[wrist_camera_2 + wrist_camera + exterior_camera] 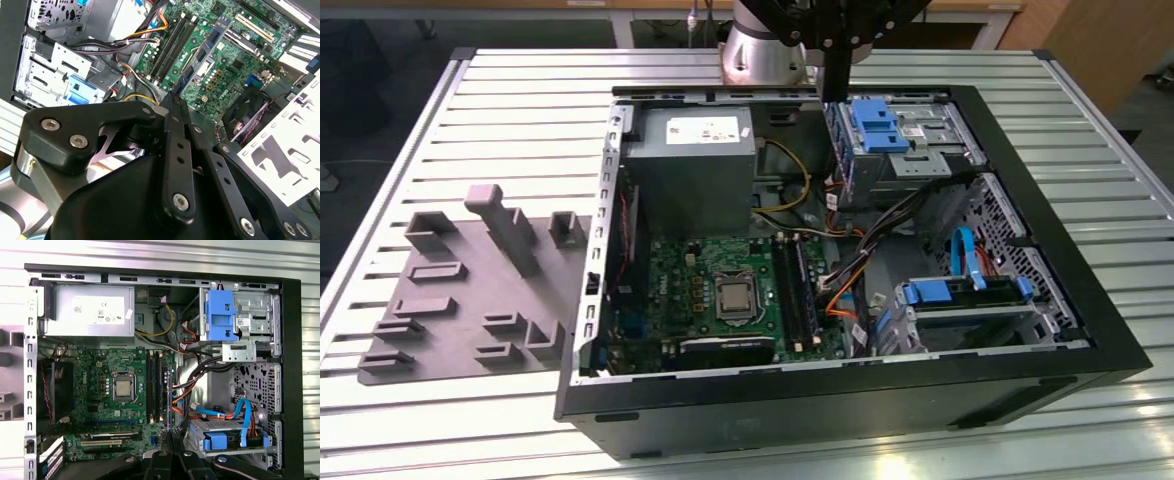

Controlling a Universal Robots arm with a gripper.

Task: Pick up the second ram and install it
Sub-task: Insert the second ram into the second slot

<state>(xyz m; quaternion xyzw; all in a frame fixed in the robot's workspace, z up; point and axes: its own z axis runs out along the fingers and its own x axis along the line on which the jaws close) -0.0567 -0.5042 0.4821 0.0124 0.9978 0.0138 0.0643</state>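
My gripper hangs over the middle of the open computer case, well above the motherboard. Its fingers are pressed together in both wrist views. The second ram, a thin blue-green stick, juts out from the fingertips. It is seen edge-on as a narrow strip in the first wrist view. The black memory slots lie on the motherboard beside the silver processor socket, far below the stick.
The case lies on a slatted metal table. A grey moulded tray sits at the exterior view's left. Inside the case are a grey power supply, blue drive brackets and bundled cables beside the slots.
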